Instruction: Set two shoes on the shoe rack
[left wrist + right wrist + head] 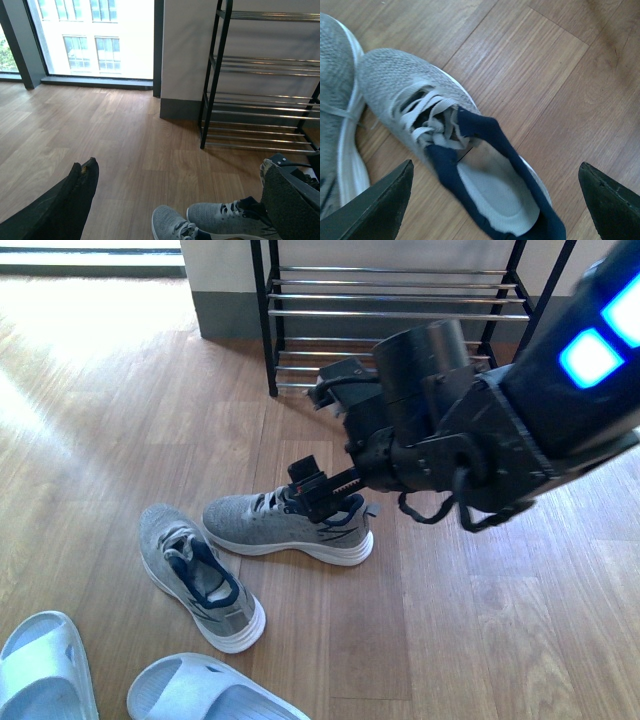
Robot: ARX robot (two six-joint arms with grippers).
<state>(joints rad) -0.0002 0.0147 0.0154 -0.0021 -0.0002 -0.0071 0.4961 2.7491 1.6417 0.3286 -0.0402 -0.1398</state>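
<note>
Jaws spread wide and empty on the right gripper (pixel 496 200), hung straight above the navy-lined opening of the farther grey sneaker (pixel 285 525), one finger either side of its heel end. Sat upright on the wood floor (pixel 450 640), toe toward the robot's left, heel toward its right, long axis slanting between the fingers rather than square to them. By this reading, called for a slight wrist turn, a straight drop and a squeeze across the collar. Beyond the shoe, by the wall: shoe rack (pixel 262 320), so a lift and forward reach afterward. Second grey sneaker (pixel 200 575) just beside the toe. Left gripper (pixel 182 200) likewise spread and empty, clearly farther off.
</note>
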